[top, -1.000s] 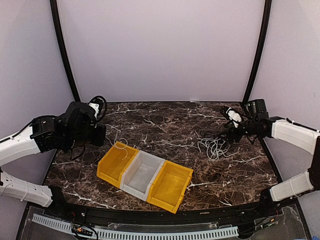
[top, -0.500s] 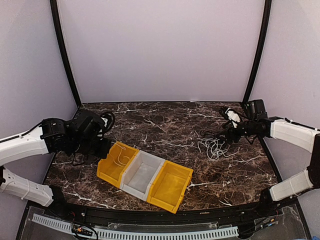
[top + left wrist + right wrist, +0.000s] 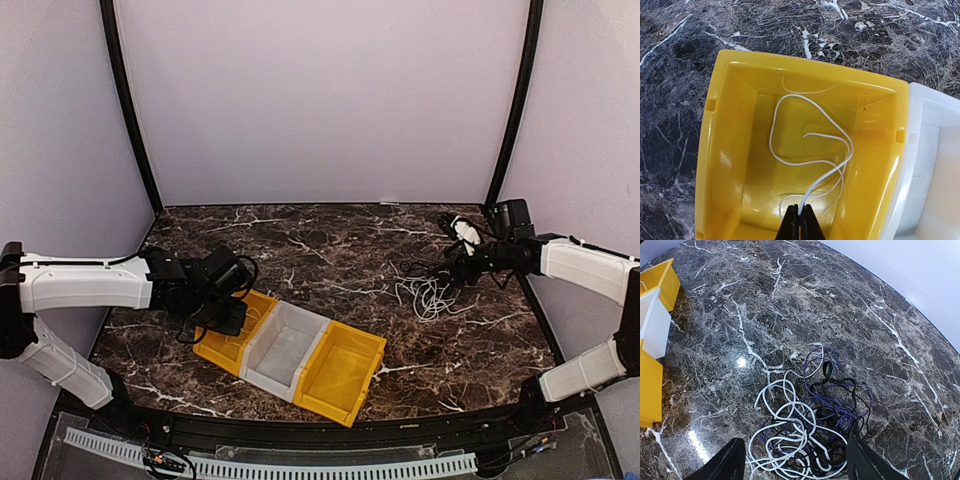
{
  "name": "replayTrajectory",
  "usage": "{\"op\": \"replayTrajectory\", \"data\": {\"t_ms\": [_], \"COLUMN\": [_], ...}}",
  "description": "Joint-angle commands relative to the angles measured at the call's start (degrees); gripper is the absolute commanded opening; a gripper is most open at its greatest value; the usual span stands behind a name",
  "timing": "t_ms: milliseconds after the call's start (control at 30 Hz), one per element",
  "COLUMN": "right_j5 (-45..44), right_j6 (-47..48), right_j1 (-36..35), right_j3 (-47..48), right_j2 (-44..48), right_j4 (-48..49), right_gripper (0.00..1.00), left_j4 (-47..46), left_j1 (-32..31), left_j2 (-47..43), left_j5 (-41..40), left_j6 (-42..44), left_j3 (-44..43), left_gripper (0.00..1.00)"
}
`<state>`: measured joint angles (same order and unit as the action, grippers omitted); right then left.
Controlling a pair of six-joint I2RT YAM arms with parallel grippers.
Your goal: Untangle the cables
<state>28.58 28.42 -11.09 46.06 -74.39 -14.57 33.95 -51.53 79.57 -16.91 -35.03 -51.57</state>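
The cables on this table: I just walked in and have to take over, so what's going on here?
The left hand is shut on a thin white cable and holds it down in the end yellow bin, where most of it lies in loops. The right hand is open over the tangle of white, black and purple cables on the marble table. One cable is separated; the rest is not yet sorted.
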Motion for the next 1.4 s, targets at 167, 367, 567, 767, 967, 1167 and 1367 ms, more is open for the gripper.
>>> {"op": "replayTrajectory", "data": {"t_ms": [167,367,567,767,967,1167,1367], "right_j5": [0.77,0.87,0.35,-1.77,-0.56,0.22,0.18], "right_j6": [0.14,0.15,0.63,1.30,1.23,5.36,10.17], "right_j1": [0.11,0.18,0.11,0.12,0.11,0.11,0.12], "right_j3": [-0.62,-0.58,-0.56,-0.28,2.64,10.83,18.36], "right_j2": [-0.38,-0.19,0.13,0.49,0.64,-0.24,-4.14], "right_j4": [1.69,1.56,1.32,1.22,-1.71,-12.71,-25.31], "right_gripper": [0.71,0.71,0.71,0.71,0.71,0.67,0.48], "left_j4": [-5.56,-6.92,-2.96,4.29,4.62,-8.68,-24.76], "left_j1": [0.29,0.29,0.29,0.29,0.29,0.33,0.33], "left_j2": [5.25,7.98,4.16,-2.91,-9.54,-11.90,-6.38], "left_j5": [-1.79,-0.22,1.32,0.40,0.11,5.60,11.18], "left_j6": [-3.23,-2.09,-0.34,-1.03,1.90,10.76,15.26], "left_j3": [1.12,0.34,-1.89,-3.04,-4.93,-6.85,-8.36], "left_gripper": [0.00,0.00,0.27,0.60,0.60,0.57,0.55]}}
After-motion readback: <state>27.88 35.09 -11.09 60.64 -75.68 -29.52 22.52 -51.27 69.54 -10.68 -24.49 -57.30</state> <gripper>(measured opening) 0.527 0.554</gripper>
